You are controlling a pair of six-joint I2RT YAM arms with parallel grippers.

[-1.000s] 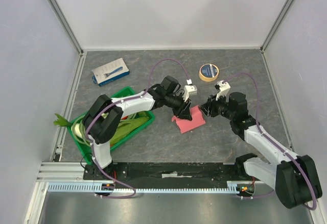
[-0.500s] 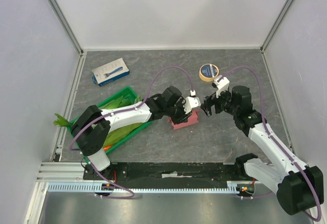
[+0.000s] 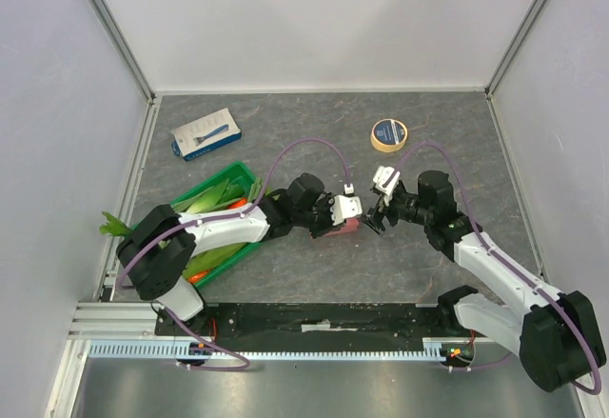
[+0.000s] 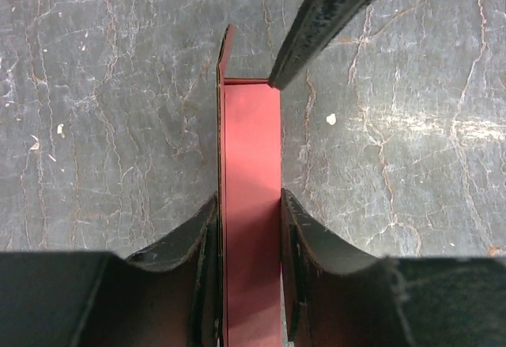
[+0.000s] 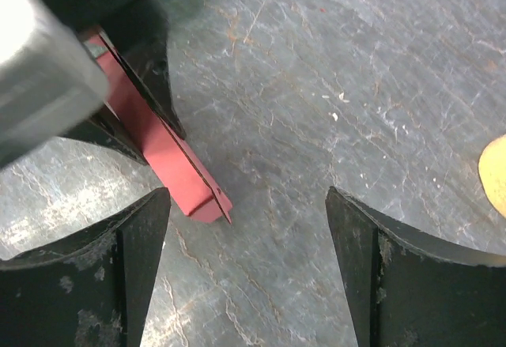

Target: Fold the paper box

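The paper box is pink-salmon card, squeezed into a narrow long shape and held just above the table's middle. My left gripper is shut on it. In the left wrist view the box runs forward from between the fingers, its far end open with a thin flap on the left. My right gripper is open and empty just right of the box's free end; one of its fingers touches the box's far right corner. In the right wrist view the box end sits by the left finger.
A green crate of vegetables stands left of the box, under the left arm. A blue-and-white flat package lies at the back left. A roll of tape lies at the back, behind the right gripper.
The box went from a flat sheet to a narrow folded shape in my left gripper and shifted slightly left. My right gripper moved left and nearer, up to the box's end.
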